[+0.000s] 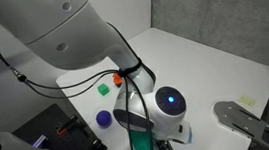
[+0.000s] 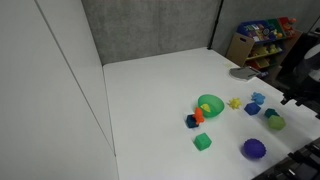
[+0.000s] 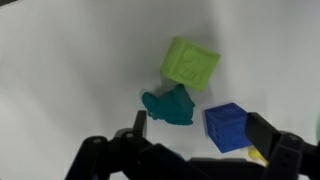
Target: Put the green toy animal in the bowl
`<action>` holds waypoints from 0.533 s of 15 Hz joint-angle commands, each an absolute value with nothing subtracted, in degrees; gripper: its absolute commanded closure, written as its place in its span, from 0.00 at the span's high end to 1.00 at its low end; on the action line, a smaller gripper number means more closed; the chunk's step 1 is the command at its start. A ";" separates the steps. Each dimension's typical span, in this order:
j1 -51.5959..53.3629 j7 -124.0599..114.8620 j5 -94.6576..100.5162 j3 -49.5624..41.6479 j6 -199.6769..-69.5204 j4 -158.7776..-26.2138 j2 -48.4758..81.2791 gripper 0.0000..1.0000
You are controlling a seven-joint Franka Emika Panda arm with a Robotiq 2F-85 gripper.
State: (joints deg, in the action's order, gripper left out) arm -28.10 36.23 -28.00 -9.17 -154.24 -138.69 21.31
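Two blocks crowd the green toy animal (image 3: 170, 105) on the bench (image 3: 70, 70) (lime block (image 3: 190, 63), blue block (image 3: 228, 127)), my gripper (image 3: 200, 128) spread wide nearby.

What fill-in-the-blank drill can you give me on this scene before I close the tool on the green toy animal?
1. In the wrist view the tool is ___, gripping nothing.
2. The green toy animal lies on the white ___, not in the bowl.
3. The cube to its lower right in the wrist view is ___.
Missing words: open; table; blue.
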 commanded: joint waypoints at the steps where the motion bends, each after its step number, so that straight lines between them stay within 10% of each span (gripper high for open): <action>1: -32.17 39.84 -28.75 -5.52 -156.59 -136.21 25.78 1.00; 8: -41.91 44.90 -27.42 3.40 -164.05 -132.16 33.04 1.00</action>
